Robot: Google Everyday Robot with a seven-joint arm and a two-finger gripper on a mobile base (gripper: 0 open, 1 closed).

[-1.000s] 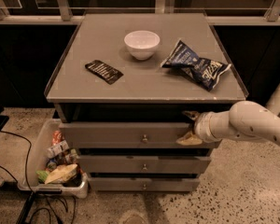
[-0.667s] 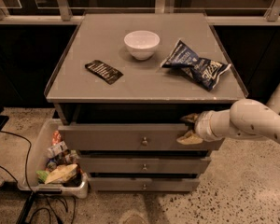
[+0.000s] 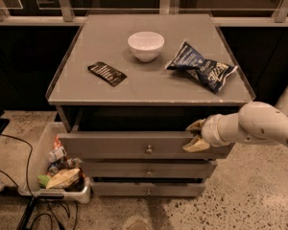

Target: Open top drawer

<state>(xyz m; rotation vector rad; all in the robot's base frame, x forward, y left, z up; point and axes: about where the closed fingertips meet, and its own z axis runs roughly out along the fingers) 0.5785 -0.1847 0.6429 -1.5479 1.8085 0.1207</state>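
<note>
The gripper is at the right end of the top drawer. Its fingers are closed, one over the front's upper edge and one against its face. Compared with a second ago, the drawer front sits slightly further out and the dark gap under the cabinet top is a little deeper. The arm has hardly shifted. The drawer's knob is at the centre, well left of the gripper.

A white bowl, a chip bag and a black packet lie on top, well apart. A tub of rubbish and cables crowd the left side. The speckled floor spreads to the front and right.
</note>
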